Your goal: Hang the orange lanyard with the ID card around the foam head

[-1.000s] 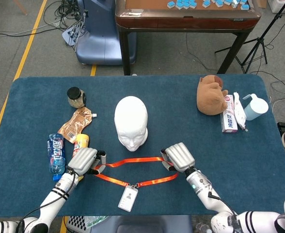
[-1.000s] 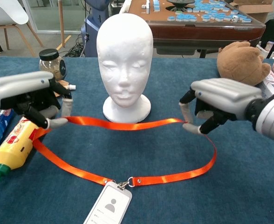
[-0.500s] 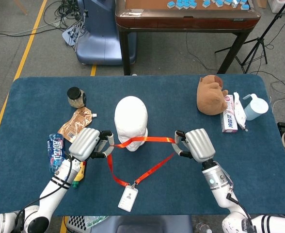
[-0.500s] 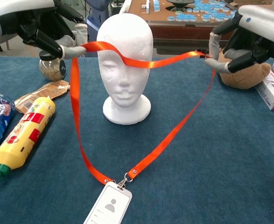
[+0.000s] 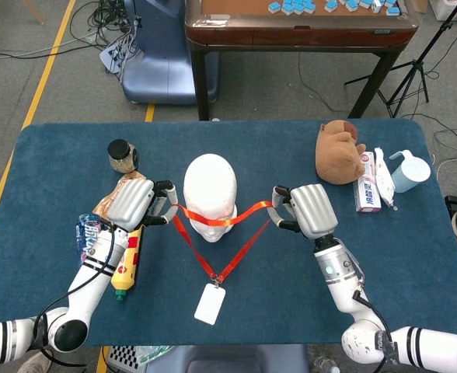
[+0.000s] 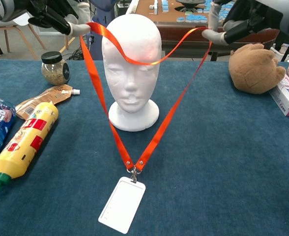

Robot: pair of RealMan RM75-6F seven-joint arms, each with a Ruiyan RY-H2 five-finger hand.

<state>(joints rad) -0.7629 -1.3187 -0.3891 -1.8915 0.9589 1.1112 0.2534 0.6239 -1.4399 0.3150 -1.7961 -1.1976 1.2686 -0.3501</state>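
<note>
Across the foam head's (image 6: 131, 64) forehead I hold the orange lanyard (image 6: 134, 59) stretched, left hand (image 5: 133, 200) and right hand (image 5: 310, 210) each pinching it, spreading the loop wide while the ID card (image 6: 122, 204) lies on the table.

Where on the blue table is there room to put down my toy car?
The widest bare patch of blue table cloth lies between the white foam head and the brown plush toy. The near right corner is bare too. The left side is crowded with a yellow squeeze bottle, a brown pouch and a glass jar.
</note>
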